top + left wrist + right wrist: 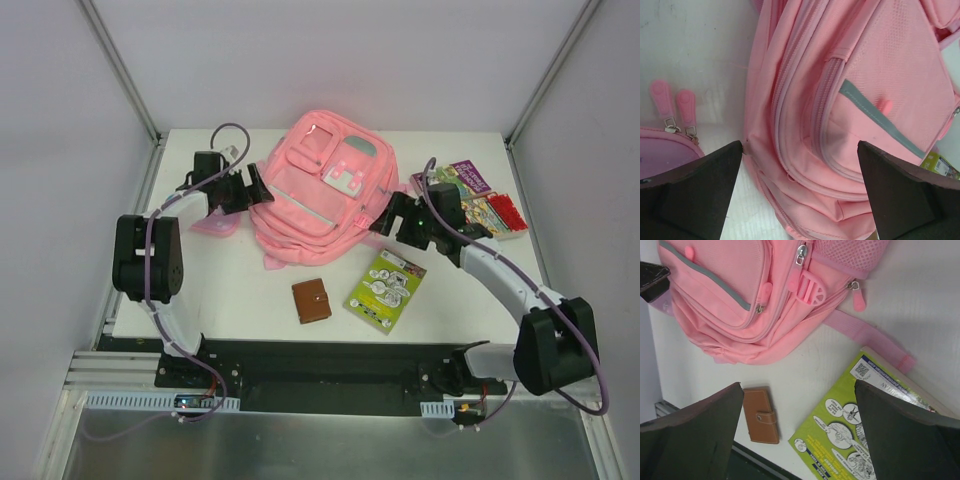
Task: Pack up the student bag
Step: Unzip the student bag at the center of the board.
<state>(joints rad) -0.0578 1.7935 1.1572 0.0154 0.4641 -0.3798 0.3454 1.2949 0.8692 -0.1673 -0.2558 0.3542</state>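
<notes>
**Backpack front-up between two open end effectors**

We see the large pink fabric backpack (318,190) lying front-up at the far middle of the white bench (240,295). Its long axis runs far to near, leaning leftward at the near end. The end with the pale grey-green patch (360,148) points away from the arms, and the end below the grey reflective strip (312,212) points toward them.

The left end effector (255,190) sits at the bag's left edge, spread wide and gripping nothing. We cannot tell whether it touches the fabric. The right end effector (388,216) hangs off the bag's right side, equally wide and empty.

Only the overhead view shows the stack of colourful books (470,195) at the far right. Only the left wrist view shows the two pink zip pulls (670,102) of the small pink zipped pouch (660,152) just beside the bag. The right wrist view alone brings out the pink mesh side pocket (850,252) and a silver zip slider (800,254). It also takes in the small brown leather wallet (760,415), apart from the bag, and the lime-green printed booklet (850,440).
</notes>
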